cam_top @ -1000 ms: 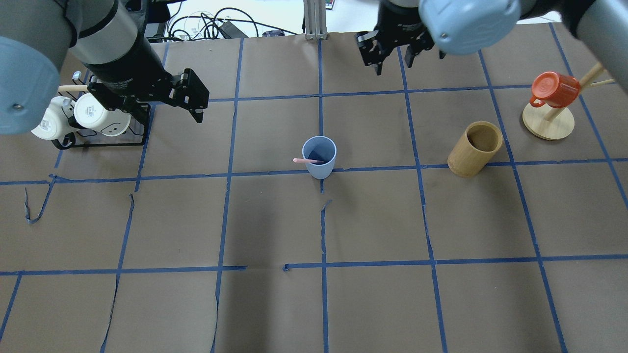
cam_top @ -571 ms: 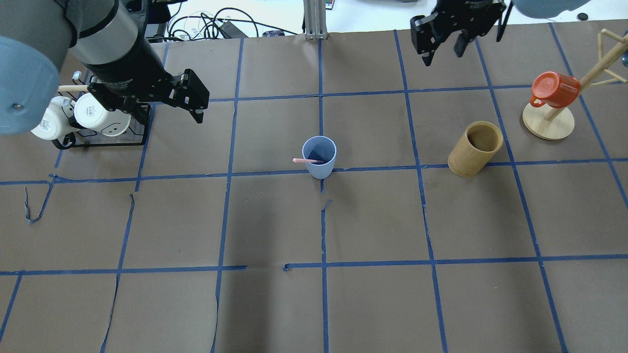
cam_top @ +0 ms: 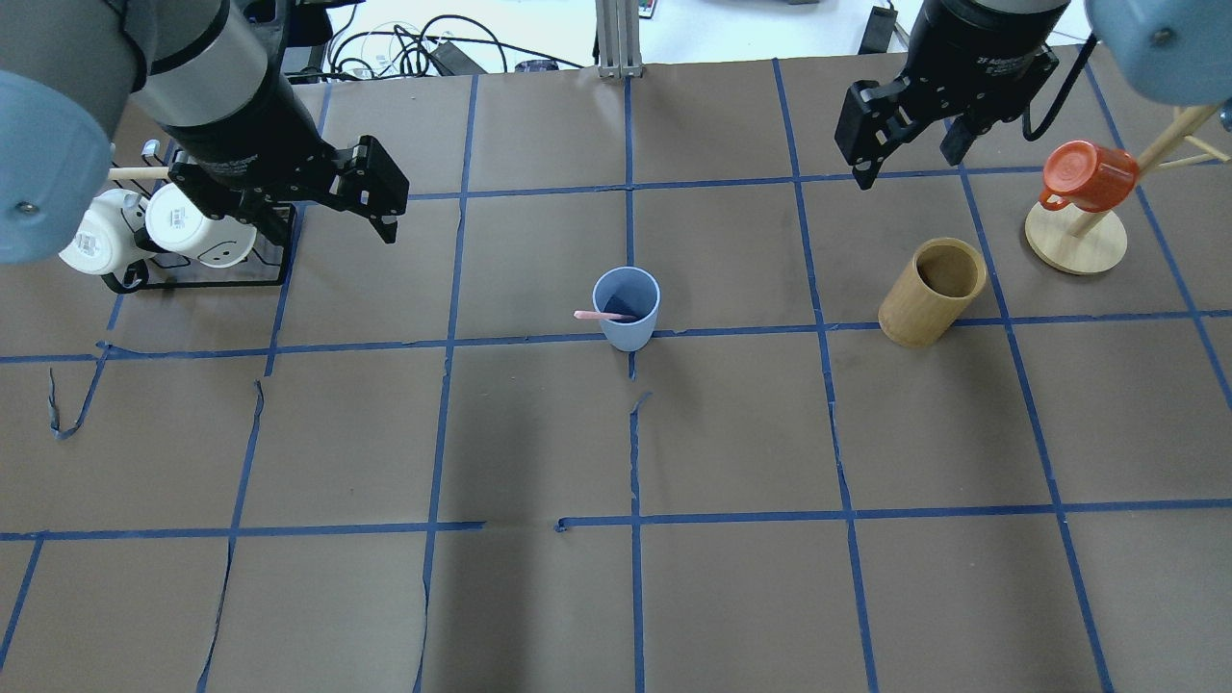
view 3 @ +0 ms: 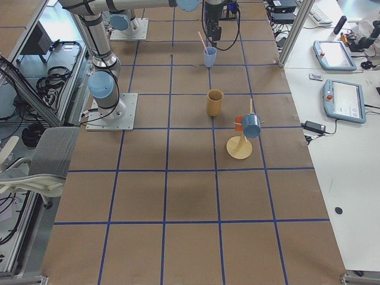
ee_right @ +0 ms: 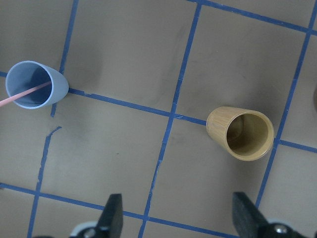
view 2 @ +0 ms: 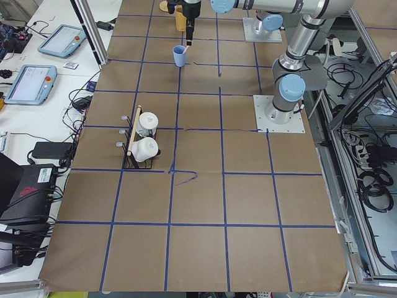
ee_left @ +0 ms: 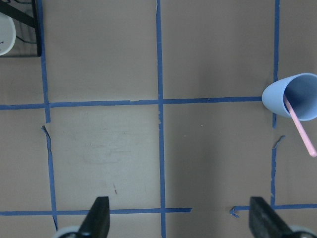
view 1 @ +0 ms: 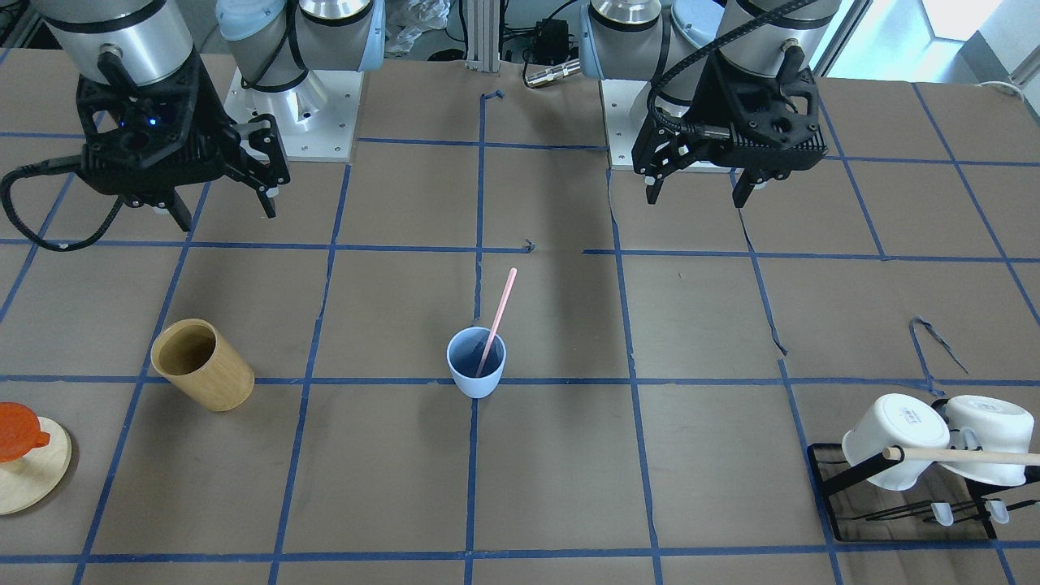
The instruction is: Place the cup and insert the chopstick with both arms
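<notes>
Blue cup [cam_top: 627, 308] stands upright at centre of table [cam_top: 731, 597], far from every edge, w/ pink chopstick [view 1: 497, 321] leaning on its rim, so task looks done. Left gripper [view 1: 697, 193] and right gripper [view 1: 226, 213] hang near robot-side edge, pointing down, jaws wide apart, nothing held.

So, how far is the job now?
Done: the cup stands upright with the chopstick leaning inside it. In hand: nothing; the left fingers and right fingers are open, empty and away from the cup. Left: nothing that I can see; the job looks finished.
</notes>
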`<state>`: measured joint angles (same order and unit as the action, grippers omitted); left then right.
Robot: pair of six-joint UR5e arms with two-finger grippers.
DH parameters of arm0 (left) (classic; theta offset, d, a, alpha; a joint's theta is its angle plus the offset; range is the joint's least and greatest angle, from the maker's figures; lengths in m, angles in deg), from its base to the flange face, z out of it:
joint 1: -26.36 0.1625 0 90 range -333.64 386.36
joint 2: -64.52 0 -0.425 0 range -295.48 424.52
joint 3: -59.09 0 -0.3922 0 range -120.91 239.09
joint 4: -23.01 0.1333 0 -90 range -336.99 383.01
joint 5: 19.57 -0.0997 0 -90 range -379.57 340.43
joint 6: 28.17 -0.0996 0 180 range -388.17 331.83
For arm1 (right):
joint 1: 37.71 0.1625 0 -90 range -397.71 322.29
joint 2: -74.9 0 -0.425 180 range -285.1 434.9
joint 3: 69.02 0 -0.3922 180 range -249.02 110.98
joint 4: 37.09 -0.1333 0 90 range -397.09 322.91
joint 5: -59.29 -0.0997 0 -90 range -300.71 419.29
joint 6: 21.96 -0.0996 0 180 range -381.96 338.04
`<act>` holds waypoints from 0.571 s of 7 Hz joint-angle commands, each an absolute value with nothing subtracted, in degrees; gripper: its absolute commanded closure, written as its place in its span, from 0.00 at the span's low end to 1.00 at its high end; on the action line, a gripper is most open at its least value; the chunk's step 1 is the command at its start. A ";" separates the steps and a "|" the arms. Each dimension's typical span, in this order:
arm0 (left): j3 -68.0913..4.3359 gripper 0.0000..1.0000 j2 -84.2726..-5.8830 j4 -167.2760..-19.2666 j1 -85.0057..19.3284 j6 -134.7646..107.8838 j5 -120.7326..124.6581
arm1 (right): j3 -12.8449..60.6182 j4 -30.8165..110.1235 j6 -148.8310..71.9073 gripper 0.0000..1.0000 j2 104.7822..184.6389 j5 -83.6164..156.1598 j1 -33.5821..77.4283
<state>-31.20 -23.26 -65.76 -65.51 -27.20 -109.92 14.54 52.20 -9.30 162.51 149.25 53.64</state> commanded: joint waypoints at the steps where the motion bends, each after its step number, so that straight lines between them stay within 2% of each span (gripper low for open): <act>1: -31.17 0.00 -23.20 -65.85 -65.49 -27.20 -109.92 | 15.62 57.09 -18.29 0.00 163.06 148.76 54.14; 4: -31.17 0.00 -23.20 -65.85 -65.58 -27.20 -109.92 | 16.93 57.75 -18.79 0.00 165.87 149.29 53.87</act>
<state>-31.17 -23.20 -65.85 -65.57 -27.20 -109.92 16.11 57.62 -18.39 164.82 148.96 53.90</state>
